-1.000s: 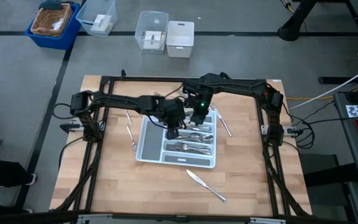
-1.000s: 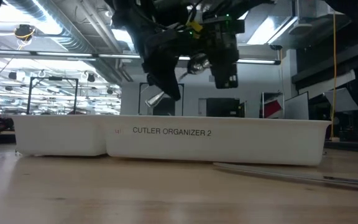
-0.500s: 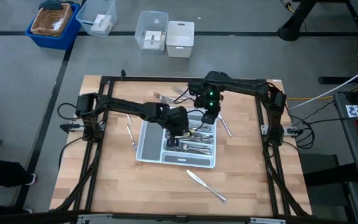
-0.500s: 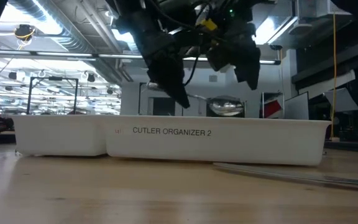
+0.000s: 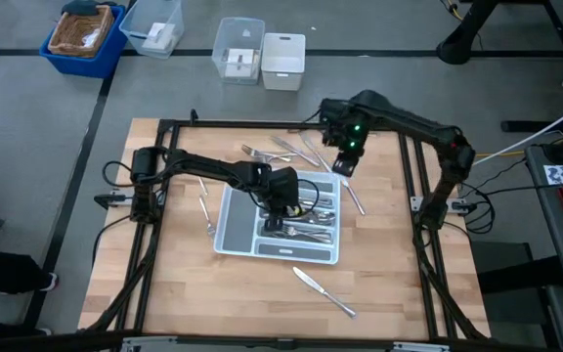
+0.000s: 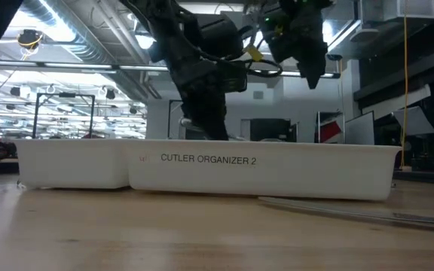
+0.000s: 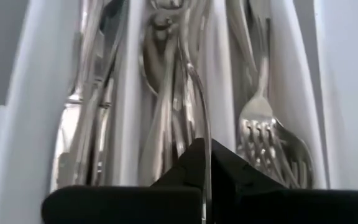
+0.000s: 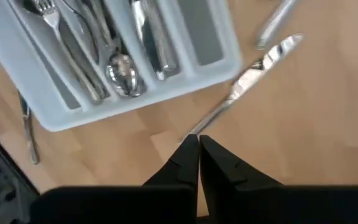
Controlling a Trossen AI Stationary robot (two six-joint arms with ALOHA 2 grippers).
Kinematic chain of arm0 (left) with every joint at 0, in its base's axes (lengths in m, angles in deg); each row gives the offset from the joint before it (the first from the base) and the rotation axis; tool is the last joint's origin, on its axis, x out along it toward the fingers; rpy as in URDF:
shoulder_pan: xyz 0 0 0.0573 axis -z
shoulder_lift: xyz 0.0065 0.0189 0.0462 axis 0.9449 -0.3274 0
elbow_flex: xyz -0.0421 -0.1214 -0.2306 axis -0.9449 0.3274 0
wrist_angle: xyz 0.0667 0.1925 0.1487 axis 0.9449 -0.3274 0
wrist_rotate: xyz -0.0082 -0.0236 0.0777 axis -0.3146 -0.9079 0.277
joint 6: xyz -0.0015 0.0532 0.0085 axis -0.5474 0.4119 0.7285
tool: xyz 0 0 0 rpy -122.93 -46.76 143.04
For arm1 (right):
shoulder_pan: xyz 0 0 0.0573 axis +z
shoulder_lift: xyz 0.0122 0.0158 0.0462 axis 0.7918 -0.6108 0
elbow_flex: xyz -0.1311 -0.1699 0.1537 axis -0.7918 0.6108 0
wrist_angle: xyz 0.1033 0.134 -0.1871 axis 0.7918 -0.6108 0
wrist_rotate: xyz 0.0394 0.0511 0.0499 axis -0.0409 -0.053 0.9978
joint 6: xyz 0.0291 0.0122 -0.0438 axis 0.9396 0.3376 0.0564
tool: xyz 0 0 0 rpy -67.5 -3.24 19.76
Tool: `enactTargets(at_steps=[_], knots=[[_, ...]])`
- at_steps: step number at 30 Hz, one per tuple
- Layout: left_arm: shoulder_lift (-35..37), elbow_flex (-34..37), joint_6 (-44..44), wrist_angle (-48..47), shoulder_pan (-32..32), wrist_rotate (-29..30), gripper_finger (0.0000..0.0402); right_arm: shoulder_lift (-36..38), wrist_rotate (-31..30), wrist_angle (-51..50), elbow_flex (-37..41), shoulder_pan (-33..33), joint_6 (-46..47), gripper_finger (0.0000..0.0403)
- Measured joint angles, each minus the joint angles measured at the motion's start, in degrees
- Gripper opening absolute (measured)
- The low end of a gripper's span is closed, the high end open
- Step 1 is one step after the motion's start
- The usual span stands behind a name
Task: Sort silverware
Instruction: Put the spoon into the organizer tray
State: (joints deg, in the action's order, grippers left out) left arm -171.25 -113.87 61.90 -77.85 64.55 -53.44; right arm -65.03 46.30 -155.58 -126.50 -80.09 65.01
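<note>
Right gripper (image 5: 343, 166) withdrawn off tray (image 5: 231, 221), fingers together, empty; left gripper (image 5: 274, 221) lowered in, pinching one piece. Silverware (image 5: 306, 223): mostly sorted; several on bench (image 5: 184, 293).

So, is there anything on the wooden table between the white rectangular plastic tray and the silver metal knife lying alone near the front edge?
No. In the high view, only bare wooden table lies between the white tray and the knife.

1. I work in a robotics lab: my wooden table (image 5: 174, 284) stands on a grey floor (image 5: 27, 147).
2. Storage bins (image 5: 86, 37) sit nearby.
3. Exposed ceiling ducts (image 6: 74, 38) and strip lights (image 6: 66, 68) hang overhead.
</note>
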Motion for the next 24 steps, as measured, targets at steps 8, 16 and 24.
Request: enactTargets(at_steps=[8,16,24], knots=[[0.0,0.0,-2.05,-0.48,-1.03,-0.04,0.0076,3.5,-2.52,0.39,0.0,-7.41,-3.64,0.0017],[2.06,-0.83,-4.78,-6.26,-2.86,-0.17,0.0117,3.3,-2.72,12.63,1.5,-14.73,-14.3,0.0017],[9.93,-0.91,-7.32,-13.6,-7.02,-0.21,0.0111,2.88,-0.05,25.65,9.71,-20.63,-15.69,0.0017]])
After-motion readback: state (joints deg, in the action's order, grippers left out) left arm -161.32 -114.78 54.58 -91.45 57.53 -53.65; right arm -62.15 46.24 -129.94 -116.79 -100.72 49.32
